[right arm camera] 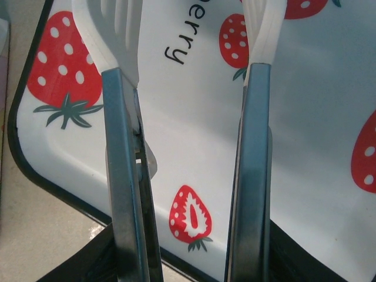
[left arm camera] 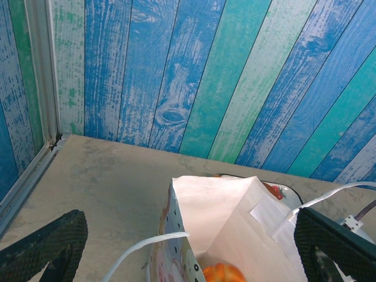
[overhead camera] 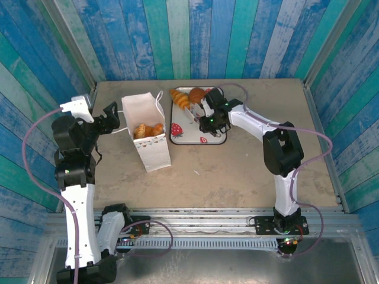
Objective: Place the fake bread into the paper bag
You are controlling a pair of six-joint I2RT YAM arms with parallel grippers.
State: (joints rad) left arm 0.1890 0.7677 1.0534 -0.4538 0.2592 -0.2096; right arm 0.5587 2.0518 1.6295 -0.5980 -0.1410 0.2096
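Bread (overhead camera: pixel 183 99) sits piled at the tray's (overhead camera: pixel 190 134) 11 o'clock corner, more inside the bag (overhead camera: pixel 152 155) at its 9 o'clock, right gripper (overhead camera: pixel 207 112) clamping tongs (right arm camera: pixel 120 147) whose tips hang apart, empty, over the tray, left gripper (overhead camera: pixel 112 118) gaping beside the bag.

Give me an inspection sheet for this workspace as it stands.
Surface: beige table, no spills seen.
Job's things: paper bag upright and open, bread inside; more bread at the tray's far edge.
Clutter: strawberry-print tray.
Grippers: left gripper open beside the bag; right gripper shut on tongs, tips empty over the tray.
Cables: purple cables loop off both arms, clear of the bag.
Surroundings: blue-green plank walls; metal rail at the near edge.
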